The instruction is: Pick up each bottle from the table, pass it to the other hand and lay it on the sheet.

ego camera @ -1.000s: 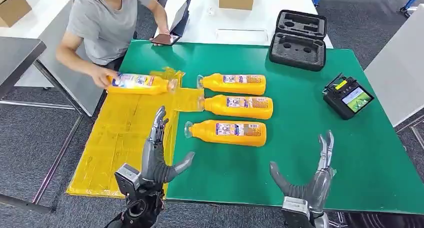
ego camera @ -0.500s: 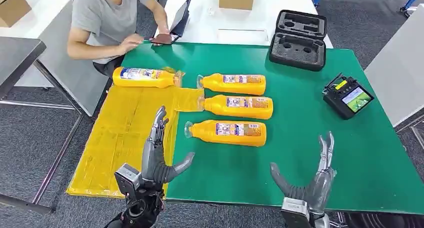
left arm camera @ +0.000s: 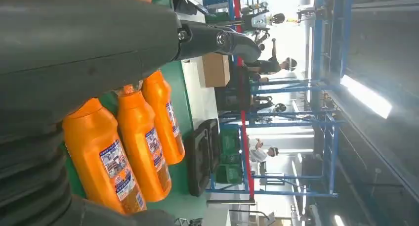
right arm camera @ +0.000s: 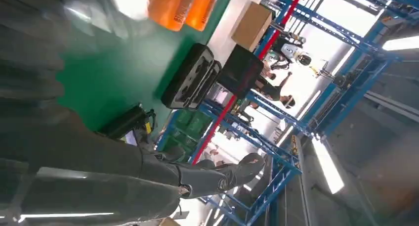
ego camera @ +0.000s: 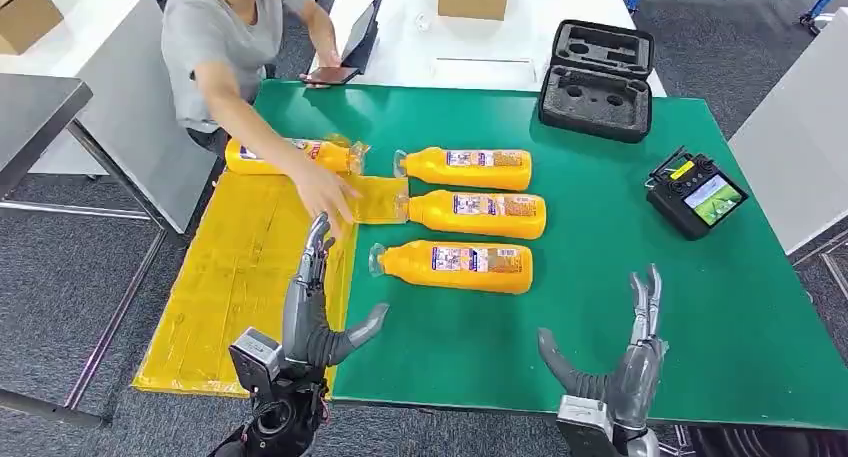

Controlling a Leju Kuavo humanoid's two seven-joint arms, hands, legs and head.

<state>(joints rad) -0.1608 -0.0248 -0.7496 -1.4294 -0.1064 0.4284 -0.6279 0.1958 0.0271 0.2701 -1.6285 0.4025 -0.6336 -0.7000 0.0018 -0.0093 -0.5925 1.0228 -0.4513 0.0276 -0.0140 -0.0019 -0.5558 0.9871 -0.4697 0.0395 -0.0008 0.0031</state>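
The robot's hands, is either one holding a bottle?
No: the left hand and the right hand hover open, holding nothing.

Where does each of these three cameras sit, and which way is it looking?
Head view: high on the body, looking down at the green table; both hands, left hand, right hand.
Left wrist view: behind the left hand, facing the orange bottles.
Right wrist view: behind the right hand, facing the black case.
Shared: bottles, case.
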